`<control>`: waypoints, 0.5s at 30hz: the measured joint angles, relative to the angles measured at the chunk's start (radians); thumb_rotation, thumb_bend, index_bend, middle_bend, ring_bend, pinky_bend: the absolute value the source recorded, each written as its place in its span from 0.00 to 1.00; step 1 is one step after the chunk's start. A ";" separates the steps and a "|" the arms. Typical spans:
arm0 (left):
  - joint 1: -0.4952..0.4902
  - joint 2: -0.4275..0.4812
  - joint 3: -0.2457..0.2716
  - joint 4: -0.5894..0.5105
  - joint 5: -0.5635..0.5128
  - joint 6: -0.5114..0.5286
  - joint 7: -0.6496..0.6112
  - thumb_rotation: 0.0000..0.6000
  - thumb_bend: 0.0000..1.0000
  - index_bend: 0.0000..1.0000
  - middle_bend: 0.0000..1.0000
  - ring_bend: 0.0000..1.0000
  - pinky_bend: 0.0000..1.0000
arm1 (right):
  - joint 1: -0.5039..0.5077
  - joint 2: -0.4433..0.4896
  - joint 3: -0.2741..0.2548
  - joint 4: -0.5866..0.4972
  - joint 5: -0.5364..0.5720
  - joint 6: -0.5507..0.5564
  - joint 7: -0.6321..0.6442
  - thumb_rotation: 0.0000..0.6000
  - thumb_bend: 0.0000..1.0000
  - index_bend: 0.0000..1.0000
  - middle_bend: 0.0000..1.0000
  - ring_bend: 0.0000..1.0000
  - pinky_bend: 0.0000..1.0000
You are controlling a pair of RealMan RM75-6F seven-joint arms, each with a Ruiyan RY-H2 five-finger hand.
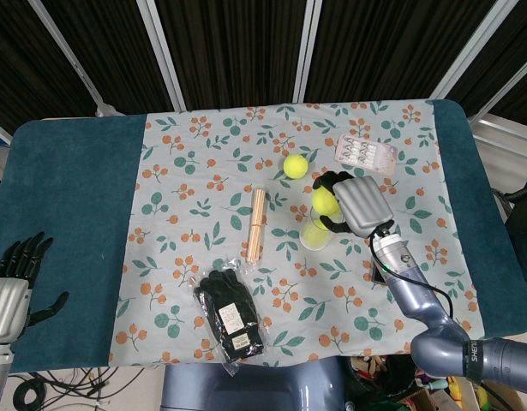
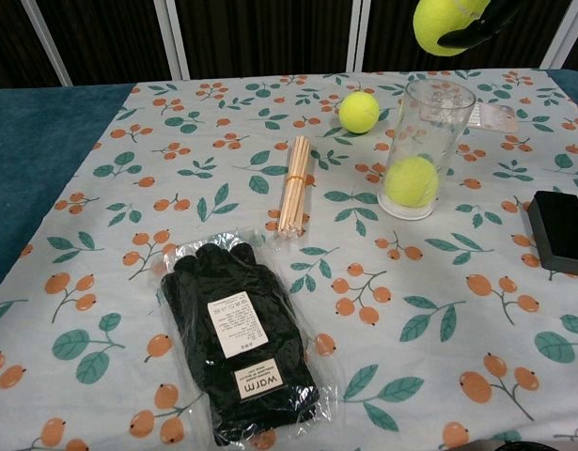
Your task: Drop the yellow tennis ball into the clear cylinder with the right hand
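My right hand (image 1: 359, 205) grips a yellow tennis ball (image 1: 324, 200) in its black fingers, held in the air just above the clear cylinder (image 1: 315, 233). In the chest view that ball (image 2: 439, 23) hangs at the top edge, over the cylinder's (image 2: 428, 141) open rim, with only the right hand's fingertips (image 2: 480, 30) showing. The cylinder stands upright and holds another yellow ball (image 2: 411, 181) at its bottom. A third yellow ball (image 2: 359, 111) lies on the cloth behind it. My left hand (image 1: 14, 287) rests open at the table's left edge, holding nothing.
A bundle of wooden sticks (image 2: 294, 195) lies left of the cylinder. A packaged pair of black gloves (image 2: 237, 348) sits near the front. A black box (image 2: 559, 231) is at the right. A blister pack (image 1: 366, 154) lies behind my right hand.
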 measured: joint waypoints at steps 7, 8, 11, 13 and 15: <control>0.003 0.001 0.006 -0.001 0.009 0.004 0.004 1.00 0.25 0.00 0.00 0.00 0.00 | -0.004 0.004 -0.006 -0.009 -0.007 0.009 0.005 1.00 0.40 0.38 0.30 0.49 0.59; 0.004 0.002 0.007 -0.001 0.010 0.006 0.004 1.00 0.25 0.00 0.00 0.00 0.00 | -0.004 0.004 -0.007 -0.010 -0.008 0.009 0.006 1.00 0.40 0.38 0.30 0.49 0.59; 0.006 0.002 0.006 -0.002 0.011 0.013 0.002 1.00 0.25 0.00 0.00 0.00 0.00 | -0.005 0.006 -0.009 -0.014 -0.013 0.012 0.007 1.00 0.40 0.38 0.30 0.49 0.59; 0.006 0.002 0.005 -0.002 0.011 0.012 0.001 1.00 0.25 0.00 0.00 0.00 0.00 | -0.006 0.008 -0.010 -0.015 -0.016 0.016 0.006 1.00 0.40 0.38 0.30 0.49 0.59; 0.005 0.002 0.006 -0.002 0.011 0.008 0.003 1.00 0.25 0.00 0.00 0.00 0.00 | -0.005 0.010 -0.010 -0.015 -0.013 0.016 0.004 1.00 0.40 0.38 0.30 0.48 0.59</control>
